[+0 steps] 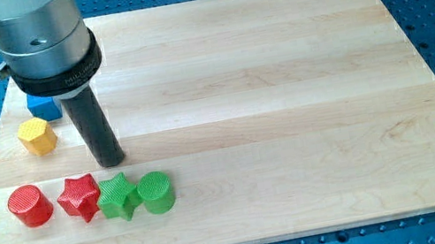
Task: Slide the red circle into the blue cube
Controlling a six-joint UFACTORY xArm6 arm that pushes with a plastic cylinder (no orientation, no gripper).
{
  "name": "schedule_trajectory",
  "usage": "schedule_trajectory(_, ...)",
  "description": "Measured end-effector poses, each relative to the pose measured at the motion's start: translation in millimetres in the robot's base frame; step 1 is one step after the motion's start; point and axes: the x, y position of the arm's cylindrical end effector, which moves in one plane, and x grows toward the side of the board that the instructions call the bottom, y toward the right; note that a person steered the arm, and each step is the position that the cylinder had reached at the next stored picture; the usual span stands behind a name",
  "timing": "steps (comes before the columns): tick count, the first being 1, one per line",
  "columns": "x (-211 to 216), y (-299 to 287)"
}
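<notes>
The red circle point(29, 206) lies near the view's bottom left of the wooden board point(283, 83). The blue cube point(42, 107) sits at the view's upper left, partly hidden behind the arm's grey housing. My tip point(111, 161) rests on the board, to the right of and above the red circle and below and right of the blue cube. It touches neither of them and stands just above the green star.
A yellow hexagon point(37, 136) lies between the blue cube and the red circle. A red star point(79, 197), a green star point(118, 198) and a green circle point(156, 193) sit in a row right of the red circle.
</notes>
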Motion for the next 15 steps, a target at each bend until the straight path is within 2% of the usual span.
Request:
schedule_trajectory(1, 0, 81)
schedule_trajectory(2, 20, 156)
schedule_trajectory(3, 64, 180)
schedule_trajectory(4, 94, 115)
schedule_trajectory(5, 102, 2)
schedule_trajectory(6, 102, -71)
schedule_trajectory(7, 102, -76)
schedule_trajectory(9, 46, -92)
schedule_trajectory(11, 64, -118)
schedule_trajectory(12, 7, -118)
schedule_trajectory(13, -23, -136)
schedule_trajectory(15, -112, -162)
